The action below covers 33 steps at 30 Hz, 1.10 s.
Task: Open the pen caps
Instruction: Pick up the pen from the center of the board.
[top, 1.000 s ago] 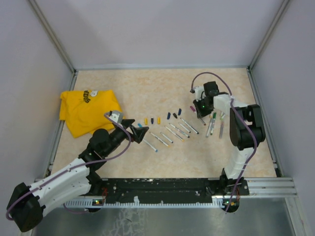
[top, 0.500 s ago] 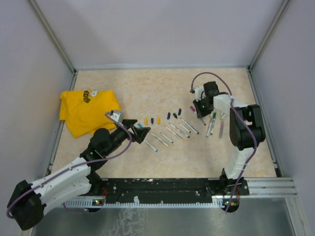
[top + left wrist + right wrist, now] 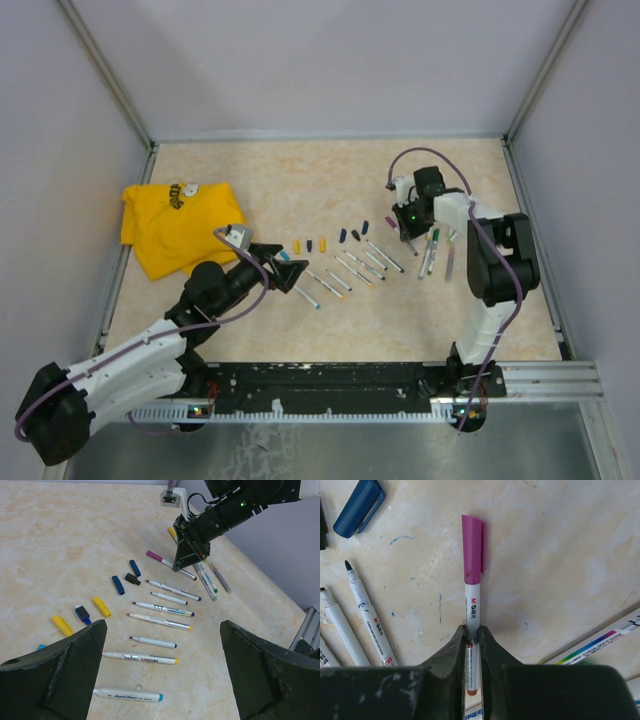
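Observation:
My right gripper [image 3: 472, 632] is shut on the white barrel of a pen [image 3: 472, 607]. Its magenta pen cap [image 3: 473, 547] is on and points away from the fingers, low over the tabletop. In the top view this gripper [image 3: 406, 232] is at the right end of the pen row. My left gripper [image 3: 162, 625] stands wide open above several uncapped pens [image 3: 165, 609] and holds nothing; in the top view it [image 3: 285, 268] hovers at the row's left end. Loose pen caps lie beside the pens: yellow [image 3: 62, 626], blue [image 3: 118, 585], black [image 3: 132, 579].
A crumpled yellow shirt [image 3: 175, 225] lies at the table's left. Capped markers [image 3: 432, 250] rest just right of my right gripper. A loose blue cap [image 3: 359, 507] and uncapped pens [image 3: 367, 617] lie left of the held pen. Wall panels enclose the table.
The left gripper has edged slightly toward the pen row. The right gripper stays in place, its jaws drawn in on the pen barrel.

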Motion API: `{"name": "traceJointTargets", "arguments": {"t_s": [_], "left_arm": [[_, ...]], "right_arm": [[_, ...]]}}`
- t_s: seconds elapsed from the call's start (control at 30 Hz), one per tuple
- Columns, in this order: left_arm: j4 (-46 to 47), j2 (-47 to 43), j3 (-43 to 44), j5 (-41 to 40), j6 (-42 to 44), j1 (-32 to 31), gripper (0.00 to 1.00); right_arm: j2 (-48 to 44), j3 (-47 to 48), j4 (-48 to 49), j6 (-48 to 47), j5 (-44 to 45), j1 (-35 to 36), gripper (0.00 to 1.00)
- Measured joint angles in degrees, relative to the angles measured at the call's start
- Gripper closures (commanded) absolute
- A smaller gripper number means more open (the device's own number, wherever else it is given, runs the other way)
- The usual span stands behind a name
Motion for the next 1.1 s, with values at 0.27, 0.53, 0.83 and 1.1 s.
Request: {"name": "traceJointTargets", "arguments": {"t_s": [0.27,0.53,0.83,1.1], "left_arm": [[2.1,1.4,-0.3,1.4,-1.4,0.0,0.00],[4.1,2.5,-1.2,2.7,-3.1,0.1,0.00],[8.2,4.7,-2.6,5.1,-5.7,1.0,0.00],[11.8,6.4,-3.7,6.8,-7.8,1.7,0.00]], "right_arm": [[-2.3,-2.2,0.2,0.0,-0.4,0.0,1.00],[-4.1,-2.2,0.5,0.0,-1.2,0.0,1.00],[-6.0,-3.0,1.2,0.0,-2.4,0.0,1.00],[-7.5,-3.6,1.8,0.0,-4.1,0.0,1.00]]}}
